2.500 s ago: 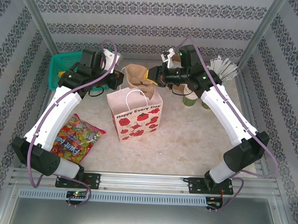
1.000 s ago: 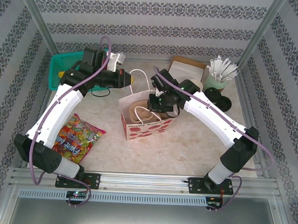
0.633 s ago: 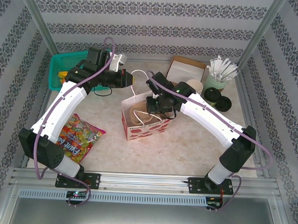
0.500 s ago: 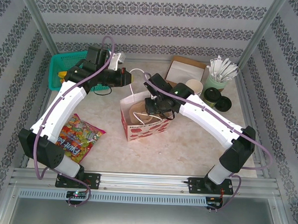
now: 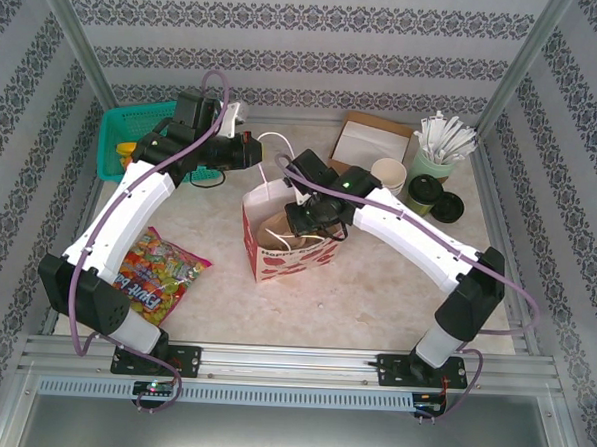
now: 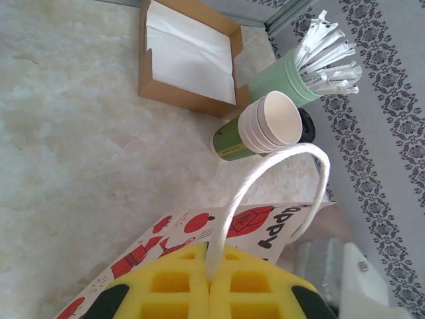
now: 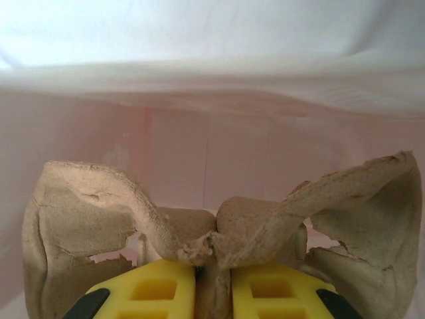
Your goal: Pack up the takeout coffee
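- The takeout coffee, a small dark-green paper cup with a round black plastic lid (image 5: 423, 193), stood upright on the pale marbled table (image 5: 376, 278) at the far right. It was just beside a pale green cup bristling with white sticks (image 5: 434, 163) and well apart from the bag.
- The left gripper (image 6: 211, 282) had its yellow pads pressed together on the white cord handle (image 6: 279, 159) of the white paper gift bag printed with red fruit (image 5: 277, 260), holding that side of the mouth up.
- The right gripper (image 7: 204, 282) was down inside the bag, pinching the central ridge of a brown moulded-pulp cup carrier (image 7: 265, 226).
- The coffee was not yet packed; neither gripper was near it.
- The cup probably would handle as light but soft-walled: a hard squeeze could buckle the paper or pop the lid.
- If it was full, tilting would risk a spill, so it likely wanted carrying upright.
- The smooth plastic lid looked a slippery, poor hold. The better place seemed to be the paper wall just beneath the lid's rim, where the cup is stiffest, with the fingers on opposite sides.
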{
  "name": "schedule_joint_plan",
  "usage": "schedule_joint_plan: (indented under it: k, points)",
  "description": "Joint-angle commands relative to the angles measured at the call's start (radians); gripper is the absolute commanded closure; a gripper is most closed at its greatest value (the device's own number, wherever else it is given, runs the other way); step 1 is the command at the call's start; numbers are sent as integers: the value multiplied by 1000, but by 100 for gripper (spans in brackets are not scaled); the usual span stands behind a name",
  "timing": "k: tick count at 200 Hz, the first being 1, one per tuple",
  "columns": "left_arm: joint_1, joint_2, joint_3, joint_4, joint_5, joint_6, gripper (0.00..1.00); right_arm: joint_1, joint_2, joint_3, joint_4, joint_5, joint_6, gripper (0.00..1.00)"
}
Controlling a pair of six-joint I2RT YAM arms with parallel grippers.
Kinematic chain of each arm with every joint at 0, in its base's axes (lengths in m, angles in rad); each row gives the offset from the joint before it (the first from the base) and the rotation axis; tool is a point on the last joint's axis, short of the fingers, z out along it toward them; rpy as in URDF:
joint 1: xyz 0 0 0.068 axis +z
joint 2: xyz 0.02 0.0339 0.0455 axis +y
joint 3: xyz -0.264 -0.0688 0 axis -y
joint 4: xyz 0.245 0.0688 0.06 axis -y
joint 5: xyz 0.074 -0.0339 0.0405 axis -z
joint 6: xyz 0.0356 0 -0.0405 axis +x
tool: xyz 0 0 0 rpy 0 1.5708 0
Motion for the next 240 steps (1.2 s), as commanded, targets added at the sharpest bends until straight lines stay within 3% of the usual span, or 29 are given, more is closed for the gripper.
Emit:
schedule_joint_plan:
  k: [1,63,91,129,144,193,220,240]
  points:
    - [-2,-37,-27,98,13,2,100,4,29,30,-67,-42,-38,84]
    - [-1,-111,-112,198,125,55,97,-11,102,73,-104,-36,19,84]
    - [-4,-151,-122,138,112,114,80,-17,106,74,-103,-37,47,84]
    - [-2,-274,-200,64,72,195,41,-23,95,71,-87,-31,73,84]
    - [-4,-330,-247,63,76,203,31,-25,92,71,-83,-30,84,84]
    - [-39,-464,-339,28,249,237,11,-28,87,67,-69,-17,115,84]
    - [-135,-479,-339,-21,252,259,8,-28,90,68,-73,-14,127,84]
    - [-213,-463,-330,-42,192,271,7,-28,95,71,-73,-13,133,83]
